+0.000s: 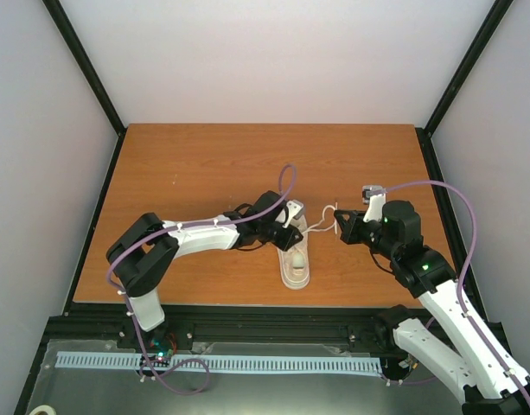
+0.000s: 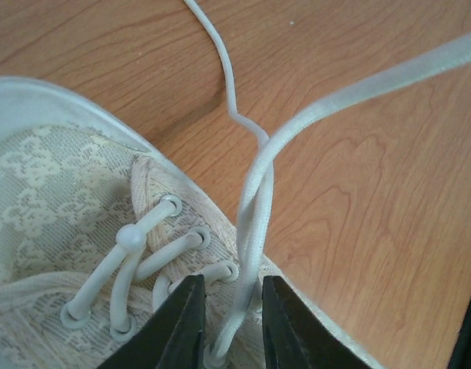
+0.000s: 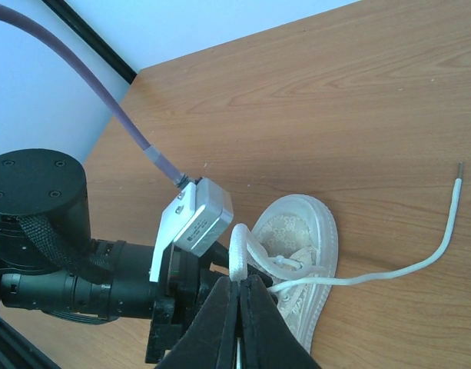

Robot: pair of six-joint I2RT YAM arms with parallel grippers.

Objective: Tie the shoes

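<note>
The cream sneaker [image 1: 296, 264] lies on the wooden table with its toe toward the far side. My left gripper [image 1: 290, 228] hovers over its laced front. In the left wrist view the sneaker [image 2: 58, 207] fills the left side, and the gripper [image 2: 226, 307] is open with a white lace [image 2: 254, 192] running loosely between its fingers. My right gripper [image 1: 341, 225] sits just right of the shoe. In the right wrist view it [image 3: 240, 283] is shut on a folded loop of lace [image 3: 239, 246] above the sneaker [image 3: 316, 231].
The other lace end [image 3: 442, 246] trails to the right across the bare wood, its tip on the table. The left arm's wrist and its camera block [image 3: 200, 217] sit close beside my right fingers. Black frame rails [image 1: 437, 173] border the table.
</note>
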